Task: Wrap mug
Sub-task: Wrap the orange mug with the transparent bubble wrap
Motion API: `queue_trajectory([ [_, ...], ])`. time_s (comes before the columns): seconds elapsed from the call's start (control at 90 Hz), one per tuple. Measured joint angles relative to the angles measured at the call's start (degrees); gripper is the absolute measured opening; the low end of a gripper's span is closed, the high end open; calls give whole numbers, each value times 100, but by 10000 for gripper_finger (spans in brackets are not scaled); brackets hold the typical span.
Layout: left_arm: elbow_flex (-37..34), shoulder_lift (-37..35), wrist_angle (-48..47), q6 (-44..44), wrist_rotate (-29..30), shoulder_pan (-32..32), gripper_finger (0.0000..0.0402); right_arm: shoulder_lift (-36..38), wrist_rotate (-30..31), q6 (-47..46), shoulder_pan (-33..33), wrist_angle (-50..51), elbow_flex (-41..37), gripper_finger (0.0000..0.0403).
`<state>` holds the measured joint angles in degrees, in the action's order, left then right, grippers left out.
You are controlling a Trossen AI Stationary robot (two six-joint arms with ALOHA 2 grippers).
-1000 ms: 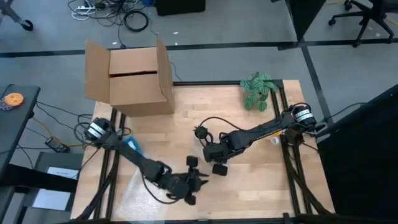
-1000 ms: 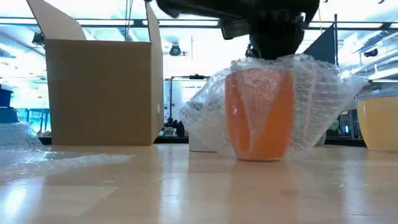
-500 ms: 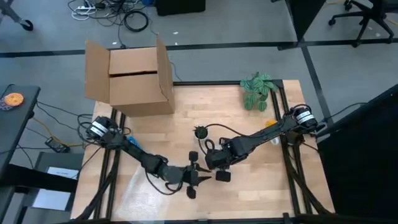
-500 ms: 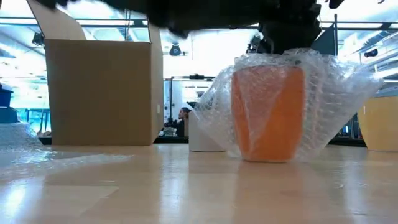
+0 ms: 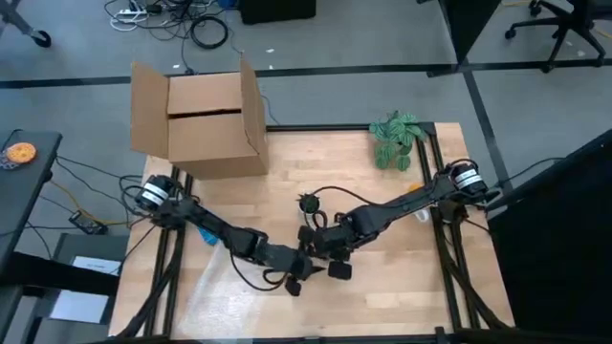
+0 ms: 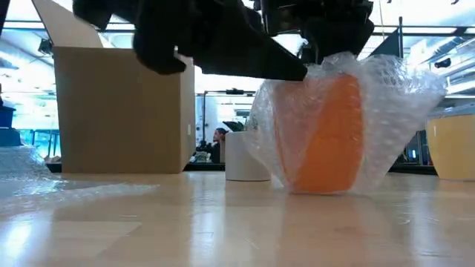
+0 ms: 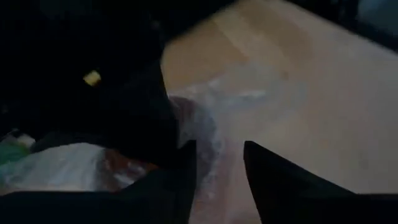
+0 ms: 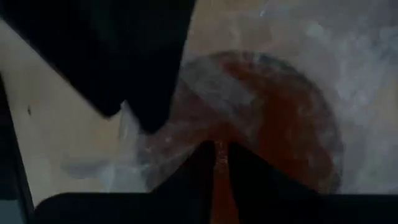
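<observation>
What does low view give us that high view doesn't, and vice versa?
Low view only: the orange mug itself, upright inside bubble wrap, a white cylinder behind it, and a yellow container at the right edge.
High view only: the green plant at the table's far right, and both arms meeting at centre, left gripper against right gripper.
Both: the open cardboard box.

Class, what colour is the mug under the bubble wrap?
Orange. The mug shows best in the low view, seen through the clear bubble wrap.
</observation>
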<state>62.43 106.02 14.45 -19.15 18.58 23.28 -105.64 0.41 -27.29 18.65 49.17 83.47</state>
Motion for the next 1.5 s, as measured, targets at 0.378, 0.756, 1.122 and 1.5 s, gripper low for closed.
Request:
queue_trajectory([
  [0.378, 215, 11, -765, -612, -47, -171, 206, 32, -20, -155, -2, 85, -7, 49],
  [0.756, 197, 332, 150, -846, -393, -285, 173, 726, 63, -35, 41, -113, 15, 50],
  [1.122, 255, 487, 91, -76, -408, -588, 142, 1149, 300, -145, 347, -570, 5, 50],
  [1.5, 1606, 529, -2222, 1076, -131, -808, 16, 1051, 945, -442, 1017, -815, 1, 44],
])
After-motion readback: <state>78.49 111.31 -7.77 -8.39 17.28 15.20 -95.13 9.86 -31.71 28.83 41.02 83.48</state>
